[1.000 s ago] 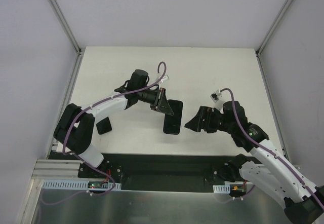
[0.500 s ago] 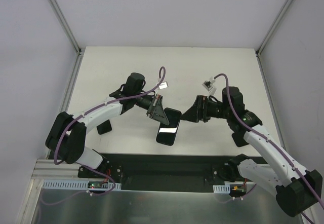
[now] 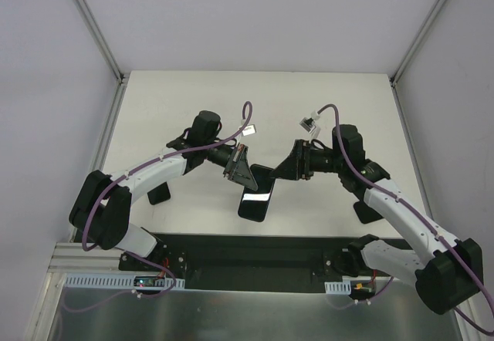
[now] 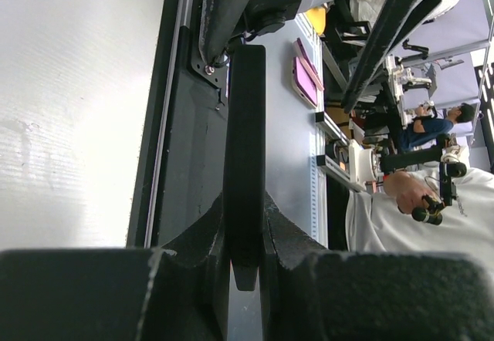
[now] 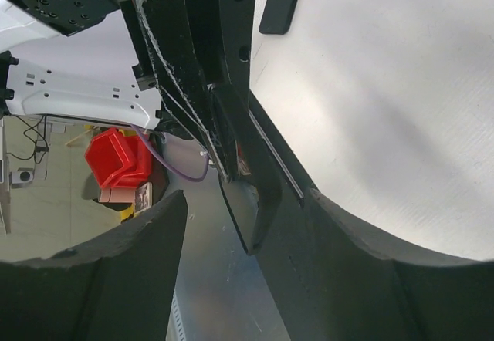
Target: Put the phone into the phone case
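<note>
White table (image 3: 324, 109): phone (image 3: 255, 197), thin, stiff, glossy, probably slippery, clamped by one long edge in left fingers (image 4: 202, 237); right fingers (image 5: 108, 279) wide apart, empty; best taken across long edges.

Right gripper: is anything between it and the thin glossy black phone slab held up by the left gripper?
Nothing visible stands between them. The open right gripper faces the thin glossy black phone directly. Only the left gripper, clamped on the phone from the other side, is close by.
</note>
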`<move>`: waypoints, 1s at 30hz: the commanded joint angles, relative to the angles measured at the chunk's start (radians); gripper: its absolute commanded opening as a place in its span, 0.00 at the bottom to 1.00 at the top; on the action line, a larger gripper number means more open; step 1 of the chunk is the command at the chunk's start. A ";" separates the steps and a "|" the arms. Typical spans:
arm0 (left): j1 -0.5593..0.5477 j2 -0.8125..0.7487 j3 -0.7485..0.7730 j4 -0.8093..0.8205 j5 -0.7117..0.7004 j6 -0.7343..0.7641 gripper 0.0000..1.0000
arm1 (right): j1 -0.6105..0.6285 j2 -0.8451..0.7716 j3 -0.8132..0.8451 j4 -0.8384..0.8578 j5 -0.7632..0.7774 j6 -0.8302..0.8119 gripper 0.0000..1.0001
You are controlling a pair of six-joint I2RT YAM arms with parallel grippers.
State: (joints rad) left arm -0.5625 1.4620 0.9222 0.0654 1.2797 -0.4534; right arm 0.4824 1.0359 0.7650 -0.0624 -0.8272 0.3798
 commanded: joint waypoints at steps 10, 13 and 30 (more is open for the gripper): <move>-0.004 -0.025 0.017 -0.025 -0.042 0.041 0.00 | 0.022 0.001 0.036 0.130 -0.052 0.054 0.14; -0.004 -0.019 0.023 -0.056 -0.062 0.051 0.00 | 0.027 -0.008 0.045 0.125 -0.050 0.047 0.02; -0.004 -0.107 0.061 -0.007 -0.089 -0.070 0.00 | 0.067 -0.077 -0.065 0.148 -0.076 0.039 0.59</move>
State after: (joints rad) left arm -0.5636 1.4353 0.9260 -0.0071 1.2186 -0.4545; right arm 0.5285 1.0355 0.7551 -0.0212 -0.7940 0.3908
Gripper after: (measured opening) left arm 0.123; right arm 0.572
